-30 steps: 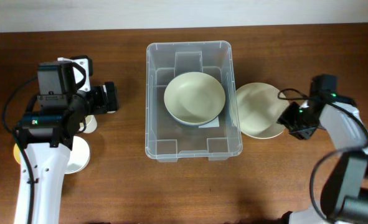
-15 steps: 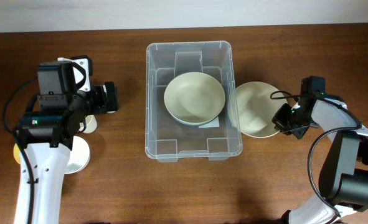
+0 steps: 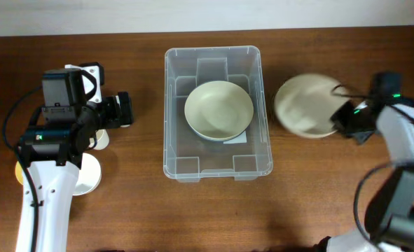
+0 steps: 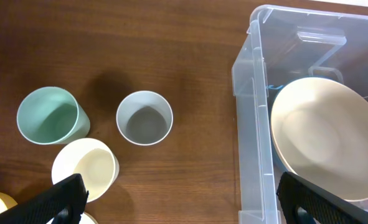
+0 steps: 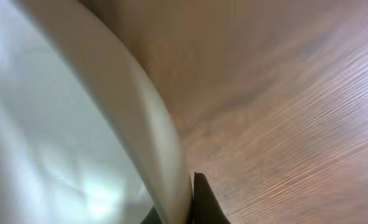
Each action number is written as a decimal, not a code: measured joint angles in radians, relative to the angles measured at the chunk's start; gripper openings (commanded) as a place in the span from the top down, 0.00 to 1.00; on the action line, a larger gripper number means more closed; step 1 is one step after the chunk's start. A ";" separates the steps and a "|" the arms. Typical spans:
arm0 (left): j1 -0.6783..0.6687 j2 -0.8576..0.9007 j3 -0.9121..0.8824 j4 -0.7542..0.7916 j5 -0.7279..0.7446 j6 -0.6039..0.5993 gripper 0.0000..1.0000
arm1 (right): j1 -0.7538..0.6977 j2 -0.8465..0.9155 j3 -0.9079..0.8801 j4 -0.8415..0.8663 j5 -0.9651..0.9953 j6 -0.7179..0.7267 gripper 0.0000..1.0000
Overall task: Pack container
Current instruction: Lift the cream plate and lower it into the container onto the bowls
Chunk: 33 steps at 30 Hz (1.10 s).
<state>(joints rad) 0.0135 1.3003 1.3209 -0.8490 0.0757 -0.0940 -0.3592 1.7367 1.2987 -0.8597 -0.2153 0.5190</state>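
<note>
At the right side of the table (image 3: 319,196), your right gripper (image 3: 341,117) is pinched on the right rim of a pale bowl (image 3: 305,105). That bowl shows blurred in the overhead view. It sits beside the container (image 3: 171,140) but apart from it, with bare wood between the bowl and the container's right wall. In the right wrist view the bowl fills the left part of the frame. One dark fingertip (image 5: 200,198) lies against its outer side, and the other against its inner side.

The container stands mid-table between your two arms. A cream bowl (image 3: 218,110) rests upright on its base, partly covering the white label (image 3: 237,138).

Your left gripper (image 3: 125,110) hangs left of the container with its fingers (image 4: 64,198) spread wide, holding and touching nothing. Below it stand a teal cup (image 4: 47,116), a grey cup (image 4: 144,117) and a cream cup (image 4: 84,169), all upright.
</note>
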 measured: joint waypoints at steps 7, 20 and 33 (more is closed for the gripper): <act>0.000 0.000 0.000 0.000 0.000 0.000 0.00 | 0.079 -0.212 0.185 -0.040 0.000 -0.045 0.96; 0.000 0.000 0.000 0.000 0.000 0.000 0.00 | 0.604 -0.073 0.231 -0.045 0.002 -0.263 0.96; 0.000 0.000 0.000 0.000 0.000 0.000 0.00 | 0.659 0.076 0.348 -0.144 0.077 -0.370 0.54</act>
<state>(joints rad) 0.0135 1.3003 1.3209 -0.8486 0.0757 -0.0940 0.3000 1.8126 1.6463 -1.0035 -0.1387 0.1486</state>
